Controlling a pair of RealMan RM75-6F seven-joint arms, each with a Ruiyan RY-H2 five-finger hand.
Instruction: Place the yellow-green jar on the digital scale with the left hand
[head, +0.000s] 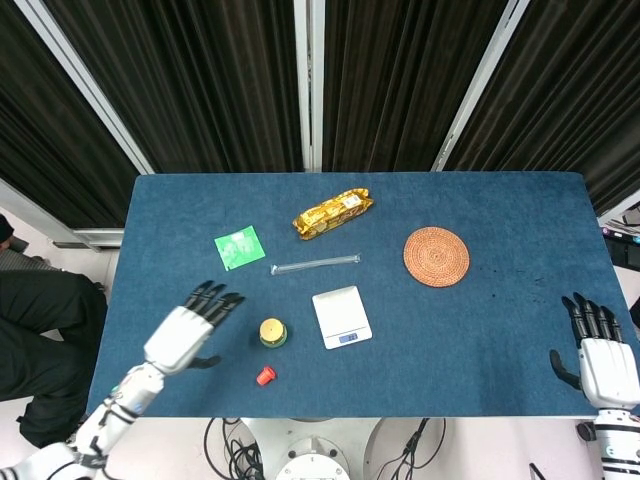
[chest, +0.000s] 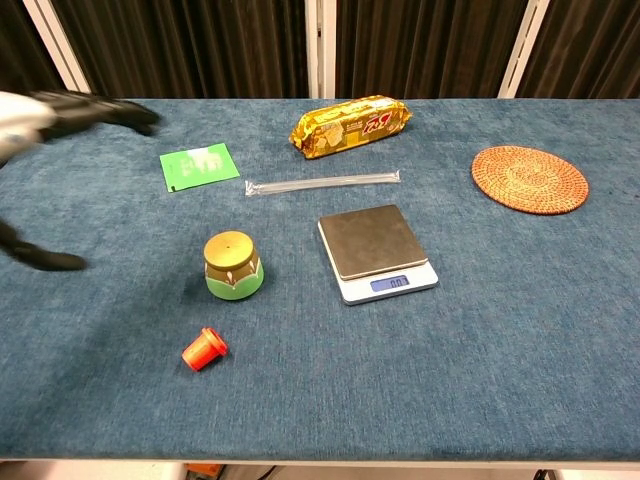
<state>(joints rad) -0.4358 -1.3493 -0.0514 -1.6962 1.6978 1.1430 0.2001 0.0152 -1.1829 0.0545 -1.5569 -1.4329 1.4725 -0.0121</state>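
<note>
your left hand (head: 187, 333) is over the table (head: 500, 330), fingers spread, holding nothing, just left of the yellow-green jar (head: 272, 332) and not touching it. jar sits upright left of the digital scale (head: 341, 316), apart from it. your right hand (head: 603, 362) is open and empty over the table's near right corner.
</note>
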